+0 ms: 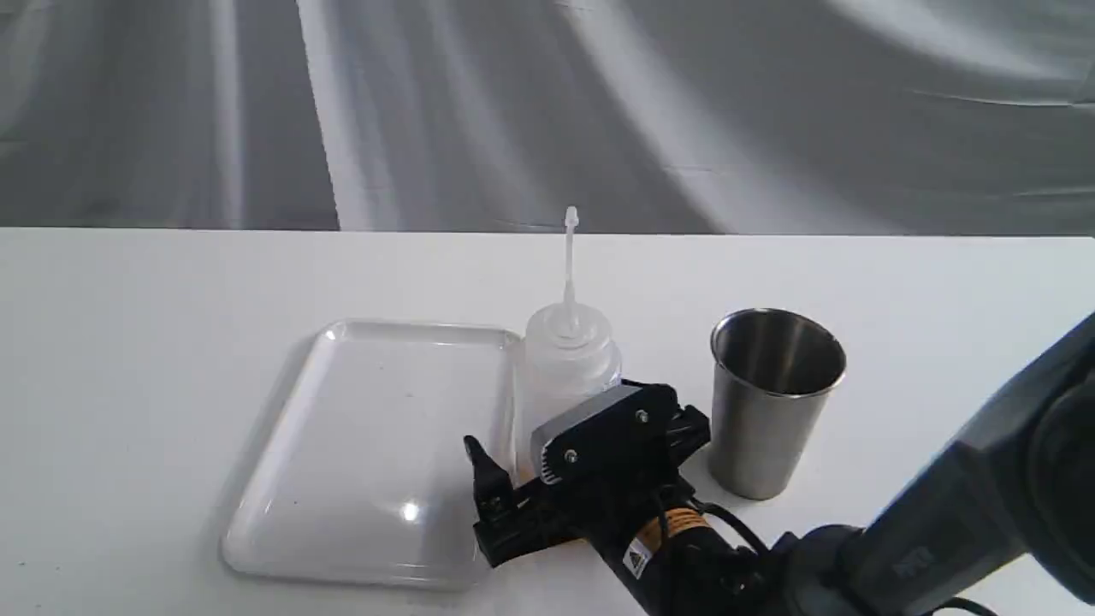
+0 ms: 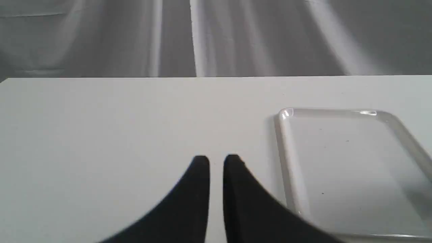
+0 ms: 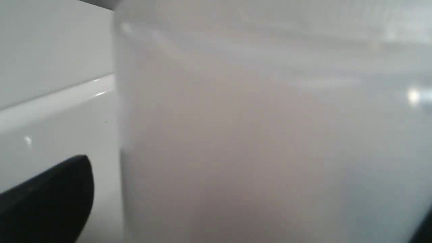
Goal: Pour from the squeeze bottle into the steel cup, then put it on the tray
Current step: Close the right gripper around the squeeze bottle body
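The squeeze bottle (image 1: 569, 359) stands upright on the table between the tray (image 1: 368, 445) and the steel cup (image 1: 770, 402), its thin nozzle pointing straight up. My right gripper (image 1: 586, 436) is open around the bottle's lower body, one finger on the tray side and one on the cup side. In the right wrist view the bottle (image 3: 263, 128) fills the picture, and a gap shows between it and the black finger (image 3: 50, 195). My left gripper (image 2: 216, 162) hovers well above bare table beside the tray (image 2: 347, 162), fingers close together with nothing between them.
The white table (image 1: 128, 342) ends at a grey draped backdrop (image 1: 547, 103). The tray's rim (image 3: 50, 101) runs close to the bottle. The right arm (image 1: 941, 513) comes in from the lower right, near the cup's base.
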`<action>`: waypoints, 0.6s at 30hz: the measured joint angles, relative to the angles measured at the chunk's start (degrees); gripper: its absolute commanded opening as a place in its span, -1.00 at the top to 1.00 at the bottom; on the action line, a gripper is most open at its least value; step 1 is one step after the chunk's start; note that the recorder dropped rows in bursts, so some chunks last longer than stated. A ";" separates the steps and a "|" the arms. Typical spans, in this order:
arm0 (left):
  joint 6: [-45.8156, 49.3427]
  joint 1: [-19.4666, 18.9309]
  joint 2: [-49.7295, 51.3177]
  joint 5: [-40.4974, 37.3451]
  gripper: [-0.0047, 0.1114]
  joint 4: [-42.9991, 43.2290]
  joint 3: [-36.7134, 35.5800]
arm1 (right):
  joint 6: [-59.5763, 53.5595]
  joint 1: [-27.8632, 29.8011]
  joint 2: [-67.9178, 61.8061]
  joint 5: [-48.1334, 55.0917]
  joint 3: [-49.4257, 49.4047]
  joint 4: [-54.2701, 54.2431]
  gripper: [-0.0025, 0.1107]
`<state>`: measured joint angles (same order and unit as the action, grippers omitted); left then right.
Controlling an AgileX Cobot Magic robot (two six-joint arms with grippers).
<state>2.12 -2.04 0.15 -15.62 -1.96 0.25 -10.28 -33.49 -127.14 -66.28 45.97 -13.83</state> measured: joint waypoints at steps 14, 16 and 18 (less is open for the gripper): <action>0.00 0.00 0.00 0.00 0.78 0.00 0.00 | -0.25 0.00 -0.44 0.00 0.00 0.00 -0.56; 0.00 0.00 0.00 0.00 0.78 0.00 0.00 | -0.76 0.00 -0.44 0.00 0.00 0.00 -0.39; 0.00 0.00 0.00 0.00 0.78 0.00 0.00 | -0.90 0.00 -0.44 0.00 0.00 0.00 -0.10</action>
<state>2.12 -2.04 0.15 -15.62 -1.96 0.25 -11.19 -33.49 -127.57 -66.28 45.97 -13.83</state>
